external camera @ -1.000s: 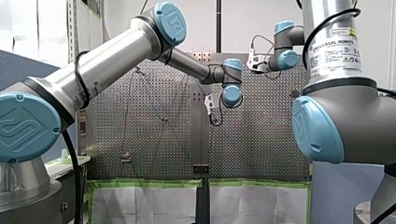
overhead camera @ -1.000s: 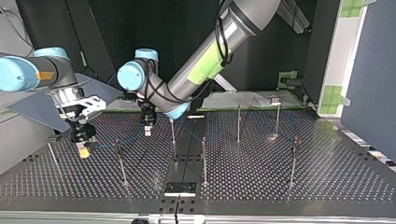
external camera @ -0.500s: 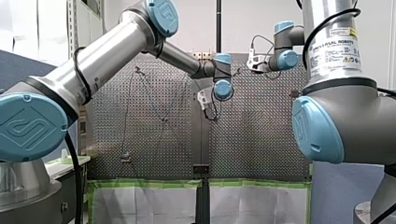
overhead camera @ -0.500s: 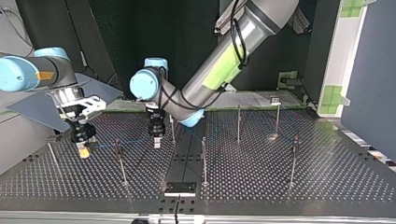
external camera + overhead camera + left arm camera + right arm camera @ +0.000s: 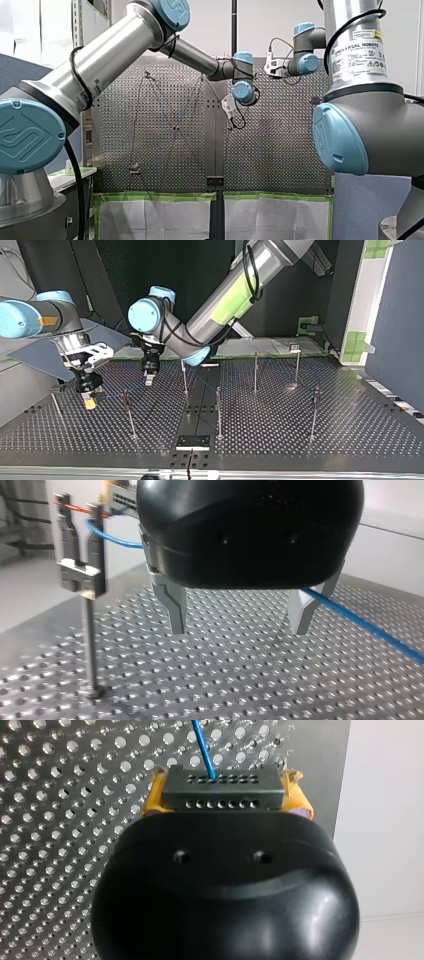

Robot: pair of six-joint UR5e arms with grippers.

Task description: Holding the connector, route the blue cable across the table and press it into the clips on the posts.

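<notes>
yellow-padded right end effector (image 5: 224, 790) around connector (image 5: 223, 800)

The cable (image 5: 360, 622) is blue, the connector (image 5: 223, 790) dark grey, the pads (image 5: 299, 802) yellow, the perforated table (image 5: 225, 680) silver.

silver tubes and pale blue joint caps (image 5: 30, 135) are showing on both arms; my right arm (image 5: 380, 115) is wearing a white printed label (image 5: 362, 55) and a black cable (image 5: 345, 30). my left arm (image 5: 265, 260) is carrying a green patch (image 5: 227, 297), my left gripper (image 5: 237, 630) showing metal fingers (image 5: 175, 605).
</notes>
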